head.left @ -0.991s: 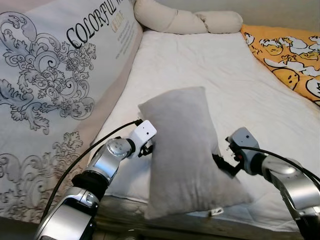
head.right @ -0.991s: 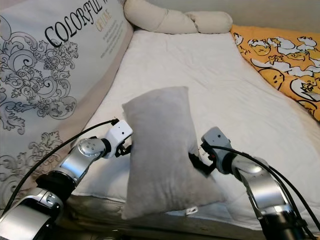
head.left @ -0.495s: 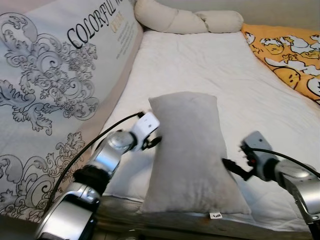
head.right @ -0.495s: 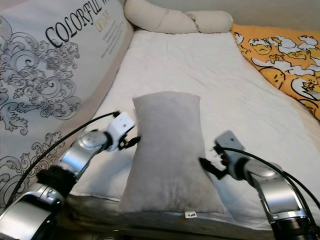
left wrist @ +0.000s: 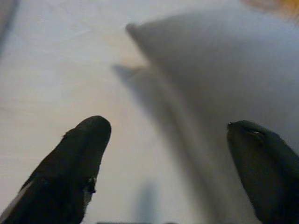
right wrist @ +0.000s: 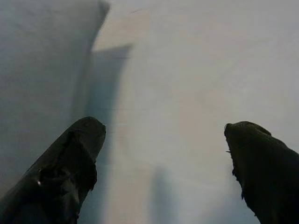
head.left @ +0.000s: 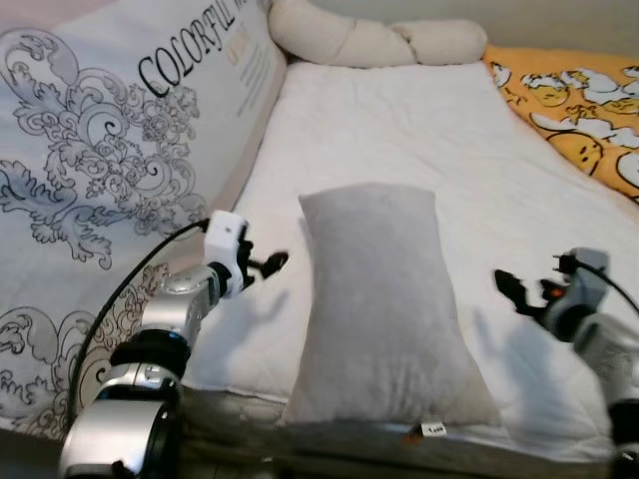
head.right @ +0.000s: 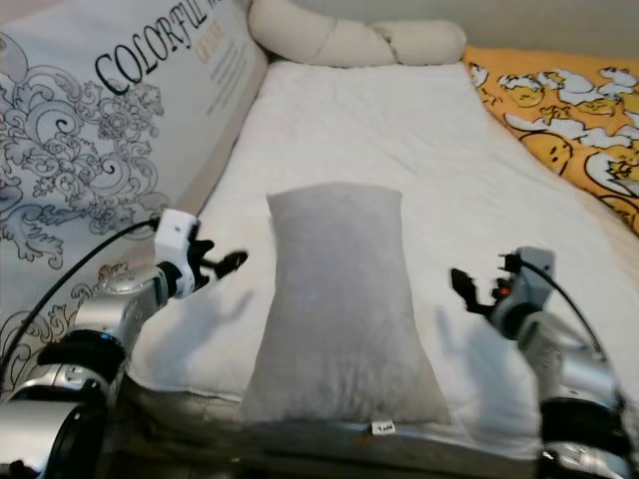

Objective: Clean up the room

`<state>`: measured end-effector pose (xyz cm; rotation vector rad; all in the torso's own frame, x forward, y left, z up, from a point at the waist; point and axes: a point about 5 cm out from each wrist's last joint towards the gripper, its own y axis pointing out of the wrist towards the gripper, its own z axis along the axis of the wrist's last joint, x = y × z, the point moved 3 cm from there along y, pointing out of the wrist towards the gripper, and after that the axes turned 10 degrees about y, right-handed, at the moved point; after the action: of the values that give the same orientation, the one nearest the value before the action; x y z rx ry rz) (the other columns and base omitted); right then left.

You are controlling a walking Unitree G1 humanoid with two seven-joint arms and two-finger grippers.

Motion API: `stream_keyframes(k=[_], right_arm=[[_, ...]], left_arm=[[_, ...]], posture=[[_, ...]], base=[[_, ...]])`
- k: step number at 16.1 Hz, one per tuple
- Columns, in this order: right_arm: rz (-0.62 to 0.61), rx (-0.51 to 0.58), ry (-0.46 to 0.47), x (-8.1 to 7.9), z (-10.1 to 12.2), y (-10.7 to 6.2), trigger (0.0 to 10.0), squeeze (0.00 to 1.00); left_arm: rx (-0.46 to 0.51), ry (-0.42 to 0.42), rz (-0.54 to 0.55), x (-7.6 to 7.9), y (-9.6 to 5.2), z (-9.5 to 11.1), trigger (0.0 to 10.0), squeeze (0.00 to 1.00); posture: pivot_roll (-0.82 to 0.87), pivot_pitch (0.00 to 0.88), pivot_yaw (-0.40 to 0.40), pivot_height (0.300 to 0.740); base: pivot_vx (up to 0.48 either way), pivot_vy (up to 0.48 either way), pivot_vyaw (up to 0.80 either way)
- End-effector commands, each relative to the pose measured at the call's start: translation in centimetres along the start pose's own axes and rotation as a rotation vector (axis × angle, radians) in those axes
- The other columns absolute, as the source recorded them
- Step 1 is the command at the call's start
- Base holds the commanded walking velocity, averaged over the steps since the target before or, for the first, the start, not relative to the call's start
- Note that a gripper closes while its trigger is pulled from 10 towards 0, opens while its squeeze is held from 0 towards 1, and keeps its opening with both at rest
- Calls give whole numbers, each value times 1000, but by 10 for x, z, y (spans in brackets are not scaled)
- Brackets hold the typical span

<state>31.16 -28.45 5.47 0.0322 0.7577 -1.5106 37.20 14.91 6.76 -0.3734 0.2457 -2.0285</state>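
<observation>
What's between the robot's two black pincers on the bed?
The soft grey rectangular pillow lies flat on the white mattress, between the left pincer and the right pincer. Neither touches it, seen from the head views.

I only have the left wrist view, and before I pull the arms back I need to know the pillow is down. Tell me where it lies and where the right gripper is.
Observer: The grey pillow lies flat on the white mattress, its tagged end at the near edge.
Operator: Report the right gripper.
Observer: The right gripper hangs off the pillow's right side, jaws open, touching nothing.
Operator: And mine, from outside.
Observer: The left gripper sits left of the pillow, apart from it, jaws open.
</observation>
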Motion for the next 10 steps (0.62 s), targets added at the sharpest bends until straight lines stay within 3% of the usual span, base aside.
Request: stream_keyframes(k=[1,2,4,6,7,8,9,10], right_arm=[[63,17,77,-9,-1,5,10000,1000],[81,16,99,-12,-4,7,10000,1000],[272,11,296,-48,-23,20,10000,1000],[329,-24,368,-62,-36,23,10000,1000],[350,-46,378,-67,-43,23,10000,784],[357,-55,379,-68,-45,23,10000,455],[376,-87,369,-71,-52,22,10000,0],[371,-115,348,-72,-58,22,10000,0]], left_arm=[[31,-122,-37,6,3,0,10000,1000],[38,-151,-47,9,4,-1,10000,1000],[21,-265,-233,54,13,-26,10000,1000],[-18,-218,-278,71,16,-42,10000,1000],[-9,-254,-274,73,17,-42,10000,988],[-1,-271,-274,74,18,-42,10000,918],[3,-303,-290,78,19,-41,10000,357],[-11,-297,-291,80,20,-43,10000,0]], posture=[[9,0,76,740],[9,0,76,740],[20,0,67,740],[19,0,68,740],[16,0,68,740],[16,0,68,740],[9,0,71,740],[8,0,71,740]], base=[[0,0,0],[0,0,0],[0,0,0],[0,0,0],[0,0,0],[0,0,0],[0,0,0],[0,0,0]])
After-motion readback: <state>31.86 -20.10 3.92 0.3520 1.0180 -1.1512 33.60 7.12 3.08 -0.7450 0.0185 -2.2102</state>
